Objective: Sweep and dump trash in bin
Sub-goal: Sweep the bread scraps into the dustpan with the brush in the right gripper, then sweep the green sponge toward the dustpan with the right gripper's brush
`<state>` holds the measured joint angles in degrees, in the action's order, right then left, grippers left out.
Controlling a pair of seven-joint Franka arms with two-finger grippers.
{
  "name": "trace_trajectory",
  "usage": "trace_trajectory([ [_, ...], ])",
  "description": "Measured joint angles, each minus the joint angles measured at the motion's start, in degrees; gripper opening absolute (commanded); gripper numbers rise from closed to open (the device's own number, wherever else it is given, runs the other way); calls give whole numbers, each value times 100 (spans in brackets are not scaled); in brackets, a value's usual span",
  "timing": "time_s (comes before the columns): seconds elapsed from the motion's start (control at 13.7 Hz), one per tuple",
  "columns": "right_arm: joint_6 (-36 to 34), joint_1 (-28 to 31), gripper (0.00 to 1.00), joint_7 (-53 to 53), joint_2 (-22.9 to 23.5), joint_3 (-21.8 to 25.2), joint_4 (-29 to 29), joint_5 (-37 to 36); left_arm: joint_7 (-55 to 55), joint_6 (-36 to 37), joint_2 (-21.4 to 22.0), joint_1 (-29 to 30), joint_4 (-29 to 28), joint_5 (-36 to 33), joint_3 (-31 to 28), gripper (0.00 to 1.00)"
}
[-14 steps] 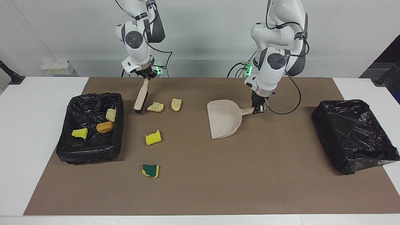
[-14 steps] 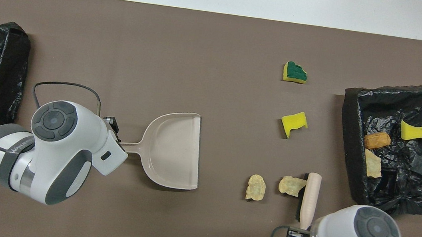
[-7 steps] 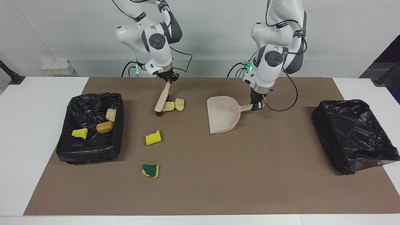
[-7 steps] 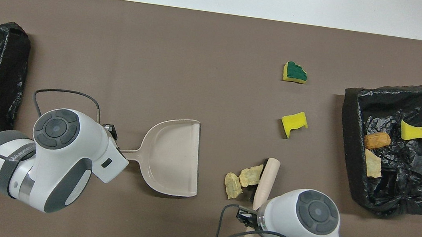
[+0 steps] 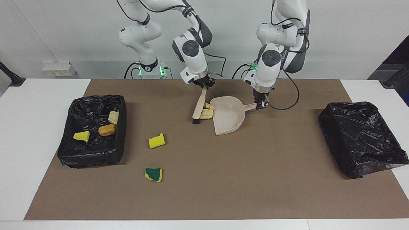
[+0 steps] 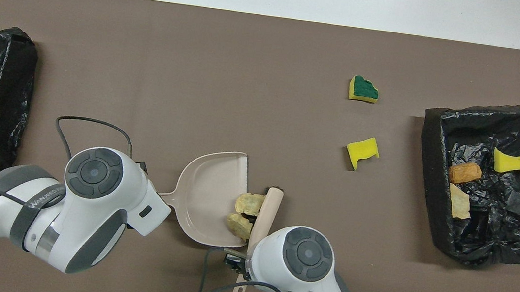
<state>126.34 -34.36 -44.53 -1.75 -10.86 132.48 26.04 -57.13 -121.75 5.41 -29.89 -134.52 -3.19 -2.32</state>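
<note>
**Two bread lumps at the dustpan lip**

Spread over the white table (image 5: 38, 134): a brown mat (image 5: 223, 191).

At the right arm's end of the mat: a black-lined bin (image 5: 91, 159), holding three bits of trash, namely a yellow sponge piece (image 5: 81, 136), a golden-brown lump (image 5: 107, 129) and a pale tan lump (image 5: 113, 117). At the left arm's end: a second black-lined bin (image 5: 361, 140), contents not visible.

Near the middle of the mat, on the robots' side: a beige dustpan (image 5: 228, 116), flat on the mat, open mouth turned toward the right arm's end, handle clamped in the left gripper (image 5: 260, 105).

Just beside the dustpan's mouth: a beige brush (image 5: 199, 107), tilted, bristles down on the mat, handle pinched tight in the right gripper (image 5: 204, 85).

Squeezed between bristles and dustpan lip: two tan bread-like lumps (image 6: 248, 204), touching each other; from overhead, partly across the lip and over the pan floor.

Well apart from the brush, lying loose on the mat toward the right arm's end: a yellow sponge piece (image 5: 157, 141), between brush and nearer bin. Farther from the robots than that: a green-and-yellow sponge (image 5: 154, 174), green face up.
</note>
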Motion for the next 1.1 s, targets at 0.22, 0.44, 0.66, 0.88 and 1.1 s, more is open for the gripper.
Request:
trace_trajectory([
  [0.22, 111, -415, 0, -43, 126, -7, -358, 122, 19, -153, 2, -43, -34, -16, 3, 0],
  [0.44, 90, -477, 0, 280, 173, 13, -546, 118, -198, -414, -4, -27, -98, -16, -19, 0],
  [0.66, -166, -212, 0, 846, 174, 81, -574, -150, -541, -722, -73, 269, -128, 41, -40, 0],
  [0.88, -808, 363, 0, 1629, 173, 112, -635, -587, -892, -917, -143, 546, -126, 361, -54, 0],
  [1.1, -924, 1053, 0, 2508, 236, 139, -635, -918, -1104, -923, -153, 743, -69, 464, -78, 0],
])
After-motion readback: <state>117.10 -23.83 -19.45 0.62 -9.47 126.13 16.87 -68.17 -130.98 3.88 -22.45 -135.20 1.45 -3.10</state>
